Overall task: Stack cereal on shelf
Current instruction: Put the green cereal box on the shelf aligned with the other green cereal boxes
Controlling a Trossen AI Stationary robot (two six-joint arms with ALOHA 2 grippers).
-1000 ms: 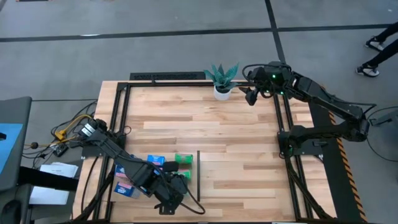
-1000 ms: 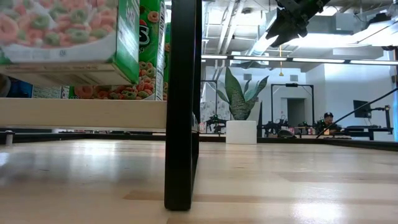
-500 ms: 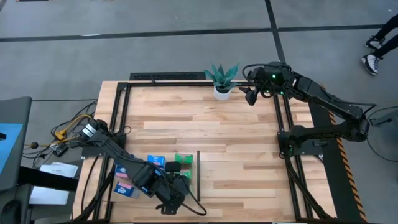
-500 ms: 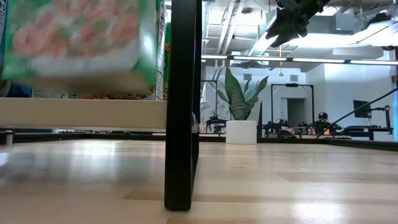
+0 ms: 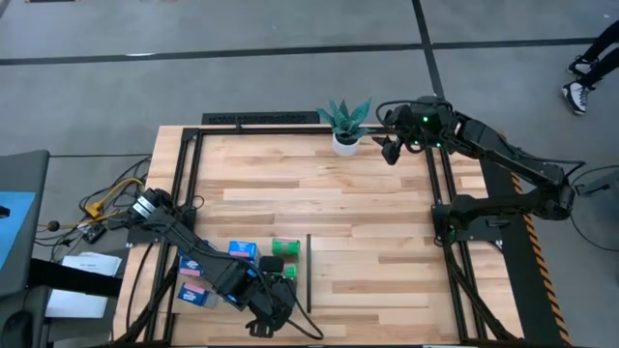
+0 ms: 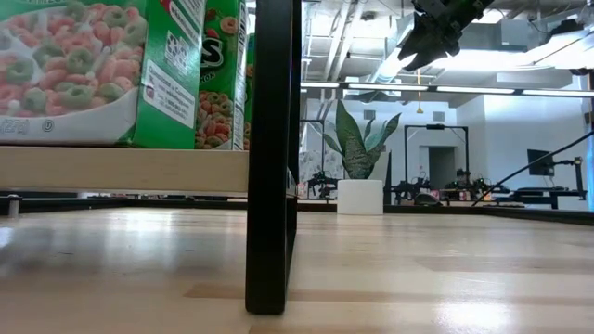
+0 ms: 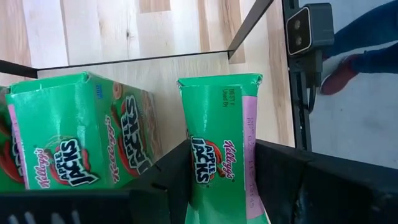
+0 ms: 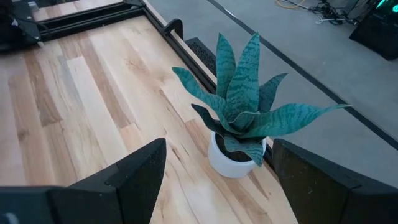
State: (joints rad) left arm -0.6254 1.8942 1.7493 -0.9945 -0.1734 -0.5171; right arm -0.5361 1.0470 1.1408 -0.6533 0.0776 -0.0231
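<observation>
Lowered since earlier, my left hand (image 7: pixel 221 186) now clamps a green cereal box (image 7: pixel 219 134)'s broad faces near the table's near edge; light, crushable cardboard.

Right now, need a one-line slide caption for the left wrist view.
Left gripper clamps a green Apple Jacks cereal box beside a second green box, above the light-wood shelf.

Green cereal boxes (image 7: pixel 81 140) upright, light-wood shelf (image 5: pixel 338 222)
</observation>
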